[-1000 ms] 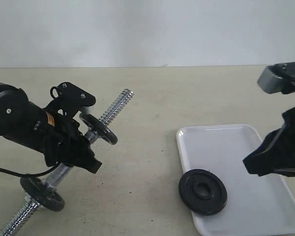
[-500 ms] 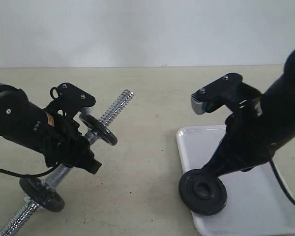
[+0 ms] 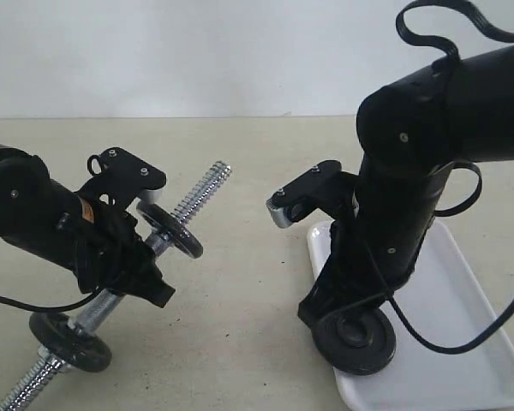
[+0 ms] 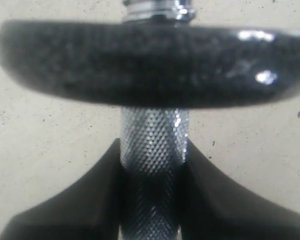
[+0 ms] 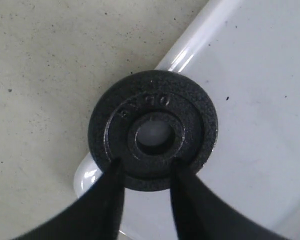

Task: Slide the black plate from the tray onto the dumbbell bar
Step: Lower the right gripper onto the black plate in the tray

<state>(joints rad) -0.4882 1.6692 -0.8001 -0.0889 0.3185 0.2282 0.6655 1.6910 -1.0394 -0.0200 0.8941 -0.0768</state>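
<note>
At the left of the exterior view the left gripper [image 4: 152, 210] is closed on the dumbbell bar [image 3: 199, 193]. The wrist view shows its two fingers [image 4: 90, 200] pressed against the knurled chrome middle of the bar, one on each side. On this arm there is a small orange label [image 3: 87, 208], but its writing is too small for me to read.

The bar lies on a slant, from the lower left corner up toward the centre of the frame. It carries two small black discs, the lower disc [image 3: 68, 340] and the upper disc [image 3: 173, 229]. Both threaded ends stick out past them.

Right of centre, the right gripper [image 5: 145, 167] reaches down over the black plate [image 3: 360, 342]. Its jaws stand a little apart and are not closed on anything. The tips sit over the rim of the plate, and I cannot tell whether they touch it.

I count one black plate. It has raised characters [image 5: 145, 102] around its central hole, but I cannot read them.

The one container is the white tray [image 3: 471, 300], at the lower right of the frame. The plate lies flat on its front left corner and hangs partly over the rim toward the beige table [image 3: 240, 282].
</note>
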